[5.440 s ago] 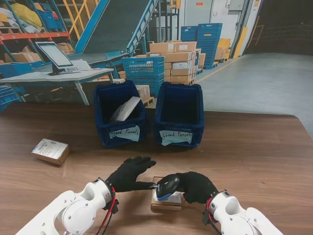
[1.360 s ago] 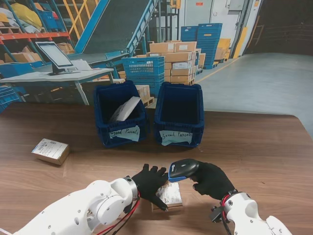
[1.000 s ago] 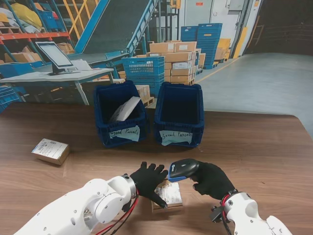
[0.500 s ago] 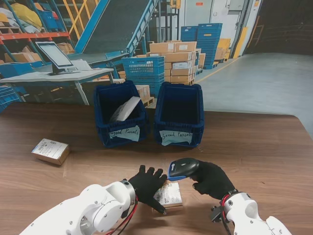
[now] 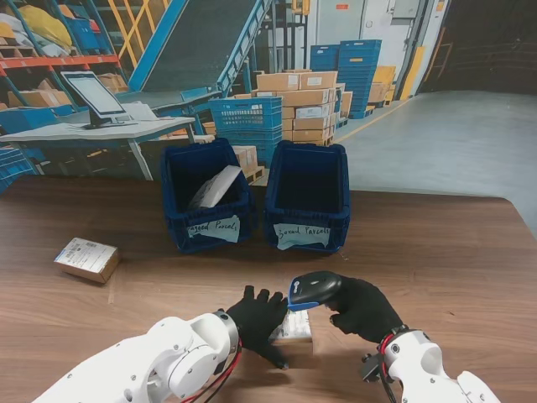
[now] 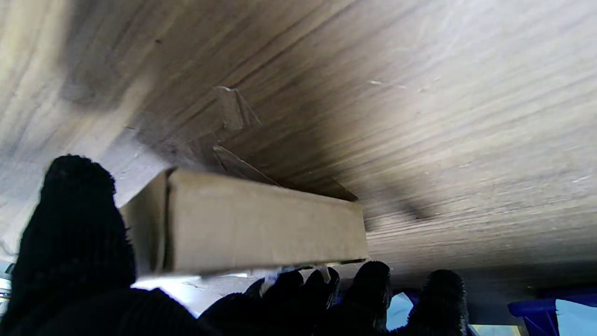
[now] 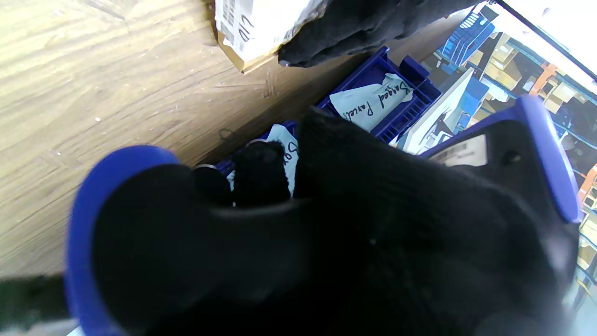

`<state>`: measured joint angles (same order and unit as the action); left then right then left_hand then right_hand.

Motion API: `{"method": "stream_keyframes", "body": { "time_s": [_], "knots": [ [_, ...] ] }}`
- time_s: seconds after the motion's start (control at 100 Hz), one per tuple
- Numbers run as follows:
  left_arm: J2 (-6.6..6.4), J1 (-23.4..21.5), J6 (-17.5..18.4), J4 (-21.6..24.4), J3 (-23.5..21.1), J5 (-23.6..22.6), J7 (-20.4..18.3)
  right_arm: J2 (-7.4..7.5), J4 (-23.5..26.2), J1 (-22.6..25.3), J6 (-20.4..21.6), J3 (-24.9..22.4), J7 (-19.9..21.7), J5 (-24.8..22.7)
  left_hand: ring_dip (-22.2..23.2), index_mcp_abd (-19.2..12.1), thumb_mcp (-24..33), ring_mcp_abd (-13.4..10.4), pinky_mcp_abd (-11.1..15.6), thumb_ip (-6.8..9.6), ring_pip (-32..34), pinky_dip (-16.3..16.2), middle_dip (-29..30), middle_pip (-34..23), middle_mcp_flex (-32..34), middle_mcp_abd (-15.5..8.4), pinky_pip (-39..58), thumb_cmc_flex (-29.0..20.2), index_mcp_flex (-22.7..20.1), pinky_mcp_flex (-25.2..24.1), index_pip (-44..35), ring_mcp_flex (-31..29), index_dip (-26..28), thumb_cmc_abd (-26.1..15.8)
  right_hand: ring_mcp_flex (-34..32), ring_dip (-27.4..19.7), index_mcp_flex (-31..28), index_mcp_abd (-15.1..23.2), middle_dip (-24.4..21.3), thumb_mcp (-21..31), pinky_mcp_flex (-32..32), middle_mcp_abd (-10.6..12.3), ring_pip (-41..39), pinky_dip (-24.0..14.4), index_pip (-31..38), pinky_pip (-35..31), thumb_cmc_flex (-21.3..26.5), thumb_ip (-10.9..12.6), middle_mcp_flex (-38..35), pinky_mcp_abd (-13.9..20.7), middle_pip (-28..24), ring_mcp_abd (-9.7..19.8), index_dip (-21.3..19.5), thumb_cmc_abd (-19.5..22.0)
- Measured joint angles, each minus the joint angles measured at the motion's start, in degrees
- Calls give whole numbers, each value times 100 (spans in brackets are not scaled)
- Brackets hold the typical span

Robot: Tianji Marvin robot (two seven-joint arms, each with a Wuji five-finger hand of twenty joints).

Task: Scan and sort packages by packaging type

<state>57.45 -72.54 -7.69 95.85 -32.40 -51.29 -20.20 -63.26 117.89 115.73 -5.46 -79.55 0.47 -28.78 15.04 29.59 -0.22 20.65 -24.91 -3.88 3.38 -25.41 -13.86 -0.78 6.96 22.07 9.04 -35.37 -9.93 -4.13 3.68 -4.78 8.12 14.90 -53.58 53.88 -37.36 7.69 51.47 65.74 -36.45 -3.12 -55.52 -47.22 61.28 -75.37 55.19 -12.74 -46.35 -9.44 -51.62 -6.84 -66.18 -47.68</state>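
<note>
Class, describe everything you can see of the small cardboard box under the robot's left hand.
The cardboard box is small, flat and brown, with a white printed label on its top face and plain sides. In the left wrist view one end looks tilted up off the wooden table. The gloved left hand grips it, thumb on one end and fingers across the label. The right hand holds a scanner just over it, apparently not touching.

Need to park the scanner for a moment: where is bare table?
Bare wood on the table, right of the right hand and the bins. Also between the small box and the left hand. Crowded around the held box.
</note>
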Motion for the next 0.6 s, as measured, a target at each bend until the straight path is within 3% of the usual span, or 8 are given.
{"method": "stream_keyframes", "body": {
  "time_s": [0.11,0.15,0.19,0.3,0.42,0.54,0.6],
  "knots": [
    [26,135,69,-172,111,-1,142,0,-8,-2,13,-1,13,23,0,56,1,8,-2,20,18,2,-5,0,41,67,10,-87,-26,74,10,-74,18,235,0,0,0,0,0,0,0,0,0,0,0,0,0,0,0,0,0,0,0,0],
    [48,148,137,-251,108,-1,271,0,-13,-3,20,-2,20,34,0,51,1141,11,-5,21,23,56,-94,-14,281,75,25,233,-179,117,5,-229,39,569,0,0,0,0,0,0,0,0,0,0,0,0,0,0,0,0,0,0,0,0],
    [76,146,226,-352,92,8,440,0,-19,-4,24,-5,29,45,21,43,1899,13,-8,21,38,59,-120,-16,454,78,105,410,-308,187,5,-376,76,840,0,0,0,0,0,0,0,0,0,0,0,0,0,0,0,0,0,0,0,0],
    [163,79,343,-580,-11,17,954,1,-32,-9,27,-9,59,53,243,-69,2976,68,-32,30,383,65,-380,-136,1371,78,434,464,-930,459,9,-1074,198,1328,0,0,0,0,0,0,0,0,0,0,0,0,0,0,0,0,0,0,0,0],
    [263,-104,412,-741,-231,-1,1488,3,-62,-31,41,-5,82,70,574,-316,3516,74,-65,344,735,32,-751,-266,2152,19,933,467,-1615,792,-247,-2017,581,1670,0,0,0,0,0,0,0,0,0,0,0,0,0,0,0,0,0,0,0,0],
    [340,-244,439,-882,-329,-90,2109,5,-103,-68,59,20,94,77,1001,-647,3884,97,-69,646,1054,-96,-1178,-1366,2633,-205,1705,273,-2133,1165,-1109,-2897,1269,1670,0,0,0,0,0,0,0,0,0,0,0,0,0,0,0,0,0,0,0,0],
    [387,-310,454,-917,-411,-66,2241,5,-114,-82,61,30,99,85,1231,-720,4007,105,-73,704,1184,-160,-1200,-1797,2768,-256,2122,-51,-2135,1298,-1732,-3174,1613,1753,0,0,0,0,0,0,0,0,0,0,0,0,0,0,0,0,0,0,0,0]
  ]
}}
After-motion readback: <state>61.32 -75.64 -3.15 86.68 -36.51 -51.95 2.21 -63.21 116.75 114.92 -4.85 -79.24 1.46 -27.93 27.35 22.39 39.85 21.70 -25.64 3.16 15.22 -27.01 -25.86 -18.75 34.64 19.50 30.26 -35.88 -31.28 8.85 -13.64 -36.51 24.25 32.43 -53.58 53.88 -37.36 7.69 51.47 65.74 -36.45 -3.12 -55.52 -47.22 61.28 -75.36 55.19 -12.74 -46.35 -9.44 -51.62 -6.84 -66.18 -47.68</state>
